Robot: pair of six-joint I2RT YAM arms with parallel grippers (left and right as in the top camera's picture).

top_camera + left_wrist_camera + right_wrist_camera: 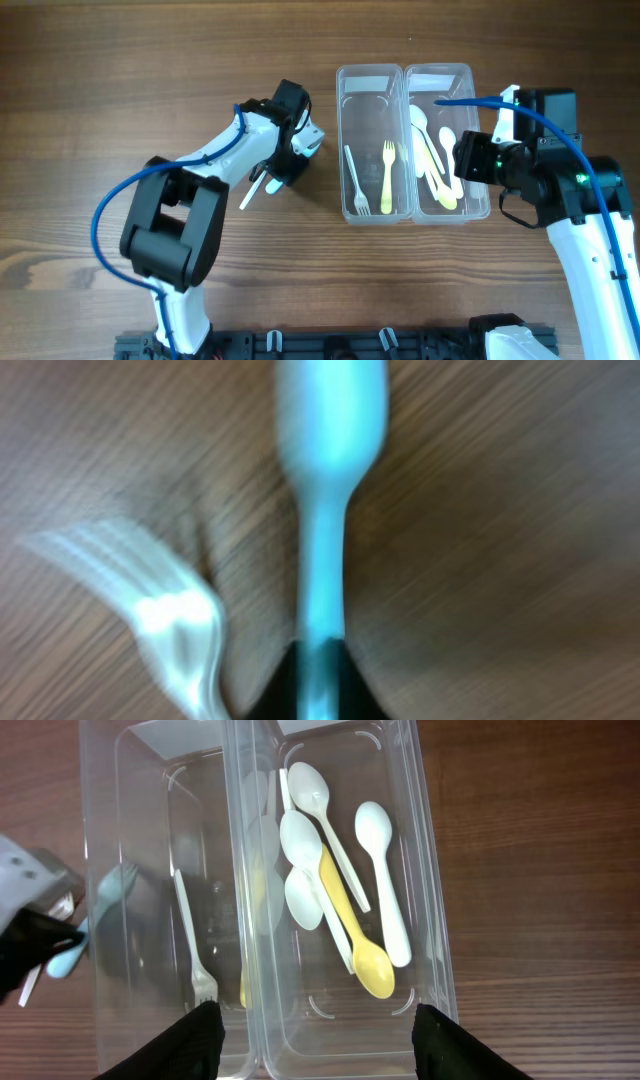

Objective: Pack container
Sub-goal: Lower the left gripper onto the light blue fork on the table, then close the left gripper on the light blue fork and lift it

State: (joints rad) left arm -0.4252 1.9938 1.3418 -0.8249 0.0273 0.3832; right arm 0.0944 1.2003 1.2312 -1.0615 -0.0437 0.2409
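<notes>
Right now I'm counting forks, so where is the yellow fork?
Overhead, the yellow fork lies in the left clear box, just right of the white fork, near the wall beside the box of spoons.

The worktop [100, 60] is brightly and evenly lit from above in the overhead view, where only short, soft shadows are cast and everything is rendered sharply. The left wrist view is heavily smeared by motion blur: a pale blue handle [325, 560] and a white fork [175, 615] are reduced to streaks. In the right wrist view, faint glare is seen on the clear container walls [432, 870].
</notes>
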